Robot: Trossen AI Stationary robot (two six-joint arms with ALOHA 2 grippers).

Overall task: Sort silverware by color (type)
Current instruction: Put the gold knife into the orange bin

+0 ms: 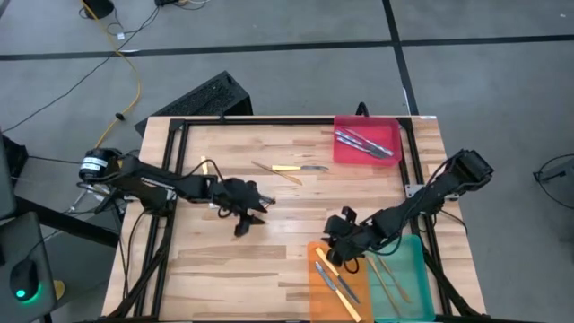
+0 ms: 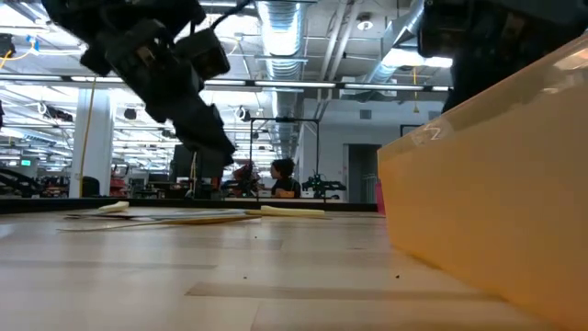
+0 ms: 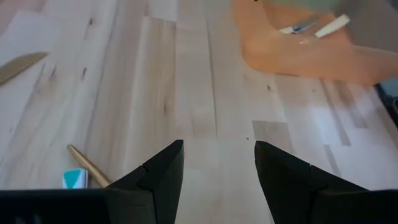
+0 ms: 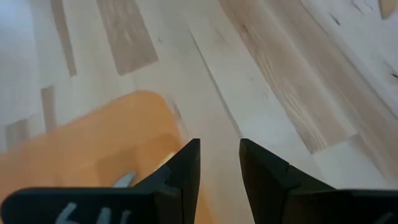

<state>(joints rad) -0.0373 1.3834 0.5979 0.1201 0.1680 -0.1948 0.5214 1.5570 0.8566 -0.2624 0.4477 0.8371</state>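
- Butcher-block table (image 1: 269,260) is filling the high view, grey floor around it, and we are reading it from left to right.
- Our left gripper (image 1: 248,218) is hovering over bare wood left of centre, its fingers (image 3: 163,171) standing apart with nothing between them.
- Behind it, loose silverware is waiting mid-table: a tan wooden utensil (image 1: 275,172) and a yellow-handled knife (image 1: 299,168) lying just beside each other, and another pale piece (image 1: 205,166) further left.
- Our right gripper (image 1: 342,240) is hanging at the orange tray (image 1: 316,280), jaws narrowly parted and empty.
- We are judging the sort well along: silver pieces with yellow handles (image 1: 334,280) are lying in the orange tray, tan wooden ones (image 1: 391,278) in the teal tray (image 1: 414,260), bluish-handled ones (image 1: 366,144) in the red tray (image 1: 344,152); several are left.
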